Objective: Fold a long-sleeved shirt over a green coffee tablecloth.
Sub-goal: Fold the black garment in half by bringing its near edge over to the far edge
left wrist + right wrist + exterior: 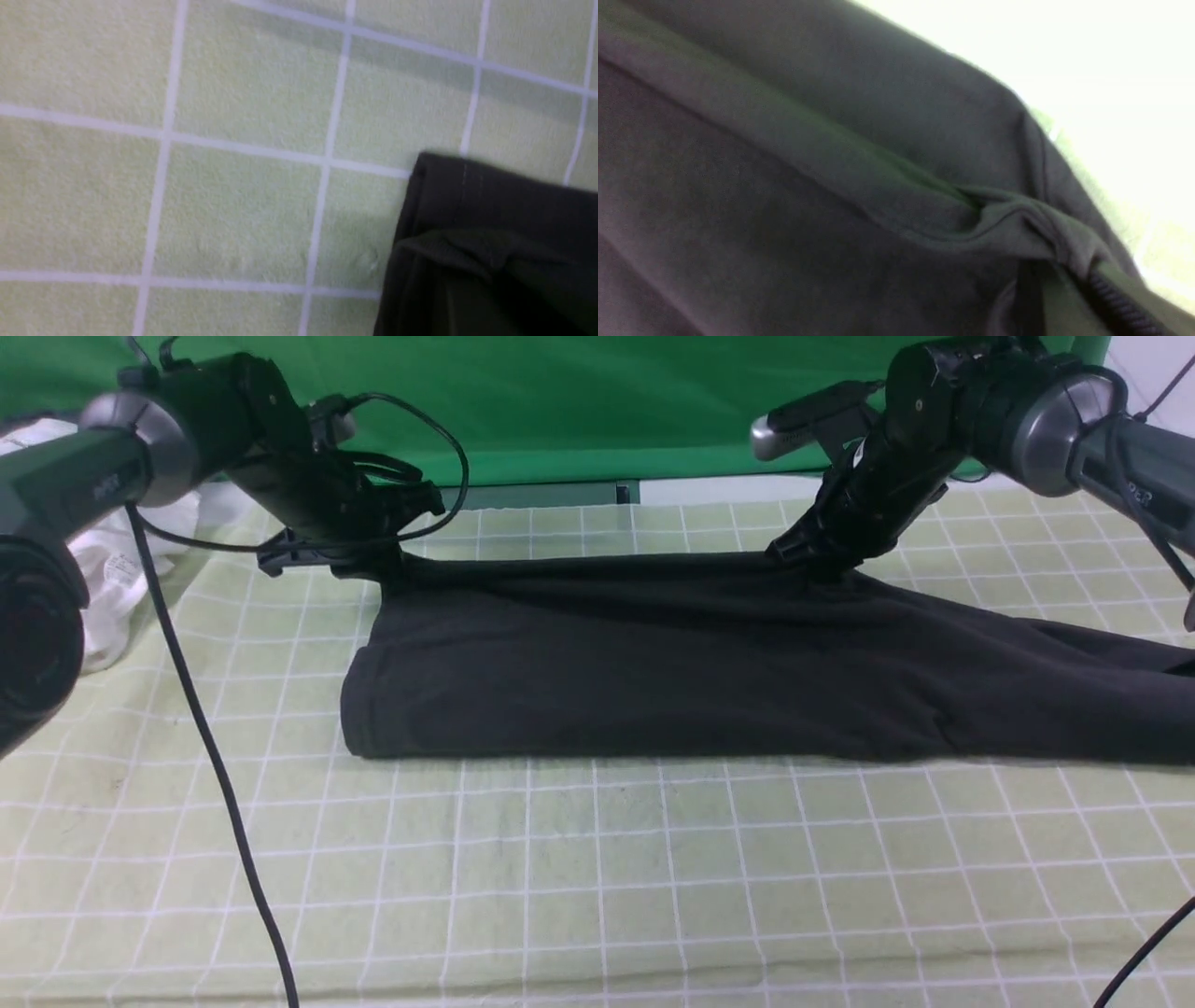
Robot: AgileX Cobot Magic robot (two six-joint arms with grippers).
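Lying folded across the pale green checked tablecloth [635, 896], the black long-sleeved shirt [597, 663] looks soft, light and limp, likely to sag between holds but hardly fragile or slippery. The left hand [387, 579] and right hand [822, 569] each pinch its far edge, well apart; keeping both corners gripped, edge taut, seems the best way to take it. No brand, label or writing on the shirt can be read.

Bare cloth [635, 877] lies open along the near side of the shirt [607, 663]; both arms block its far edge.
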